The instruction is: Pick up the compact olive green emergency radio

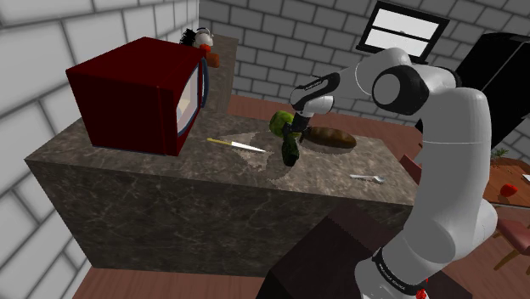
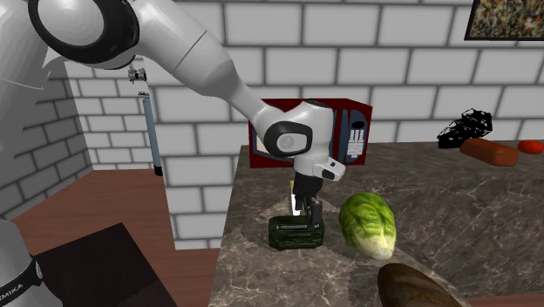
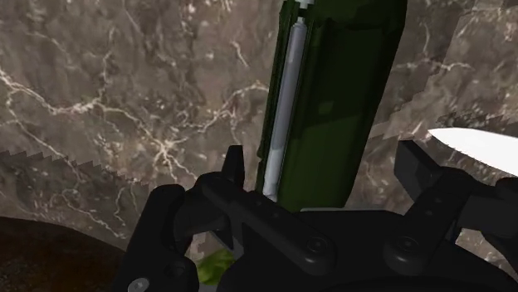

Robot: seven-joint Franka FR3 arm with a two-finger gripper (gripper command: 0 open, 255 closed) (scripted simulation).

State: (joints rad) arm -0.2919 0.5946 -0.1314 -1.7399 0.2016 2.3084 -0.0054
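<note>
Olive green radio point(image 2: 296, 232) stands on the marbled surface point(image 2: 453, 218) just beside a pale lettuce point(image 2: 367, 224). Black jaws straddle it from above, spread apart, a slim gap showing at each side.

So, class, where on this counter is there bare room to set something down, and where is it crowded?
Bare stone runs along the front edge of the counter, between the knife and the white utensil. Another open stretch lies between the cabbage and the red-brown sausage. It is crowded around the gripper, where radio, cabbage and loaf cluster.
</note>
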